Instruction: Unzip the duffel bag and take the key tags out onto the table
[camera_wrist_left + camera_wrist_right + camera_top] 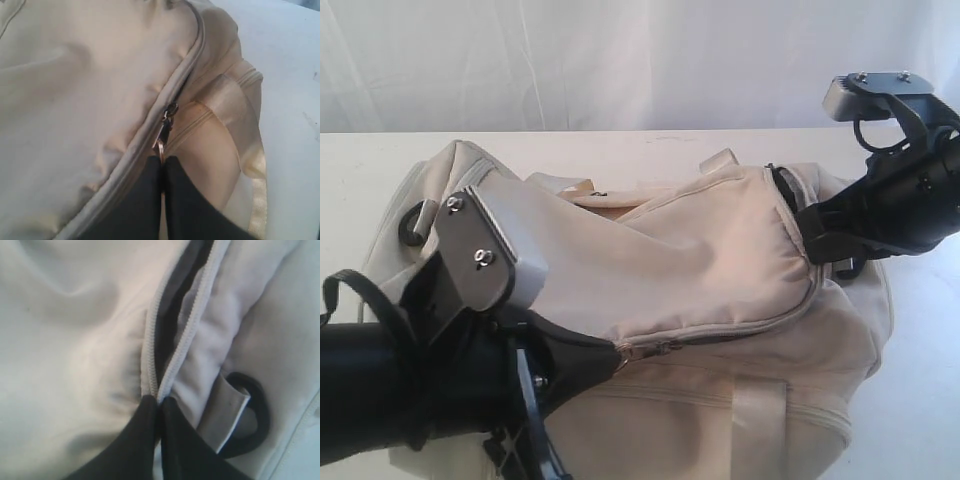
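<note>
The beige duffel bag fills the middle of the white table. My left gripper is shut on the metal zipper pull along the bag's near side; the same gripper shows its black fingers pinching the pull's ring. At the bag's right end my right gripper is shut on the grey zipper tape, and that gripper sits where the two tapes meet. Above it the zipper gapes a little, showing dark lining. The key tags are hidden.
A black D-ring on a pale webbing tab lies right beside the right gripper's fingers. Another D-ring shows at the bag's left end. Webbing straps run down the bag's front. A white curtain backs the table.
</note>
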`<action>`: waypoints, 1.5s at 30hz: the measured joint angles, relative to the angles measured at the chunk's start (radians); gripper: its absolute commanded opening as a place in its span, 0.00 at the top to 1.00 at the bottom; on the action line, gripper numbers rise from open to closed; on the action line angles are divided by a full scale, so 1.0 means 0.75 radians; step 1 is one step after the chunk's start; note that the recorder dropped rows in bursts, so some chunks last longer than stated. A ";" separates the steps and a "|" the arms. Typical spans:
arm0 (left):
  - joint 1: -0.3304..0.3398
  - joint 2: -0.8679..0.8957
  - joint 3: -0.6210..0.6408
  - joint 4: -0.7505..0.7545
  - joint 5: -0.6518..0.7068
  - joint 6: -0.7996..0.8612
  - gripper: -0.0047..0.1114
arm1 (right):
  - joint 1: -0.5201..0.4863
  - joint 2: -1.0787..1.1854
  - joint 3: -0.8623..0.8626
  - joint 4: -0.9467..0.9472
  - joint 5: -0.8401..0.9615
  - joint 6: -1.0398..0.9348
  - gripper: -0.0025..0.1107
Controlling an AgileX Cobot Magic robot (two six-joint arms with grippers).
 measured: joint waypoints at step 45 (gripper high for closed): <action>1.011 -0.184 -0.236 1.677 1.210 -1.463 0.96 | 0.000 0.000 0.000 -0.008 0.012 0.003 0.98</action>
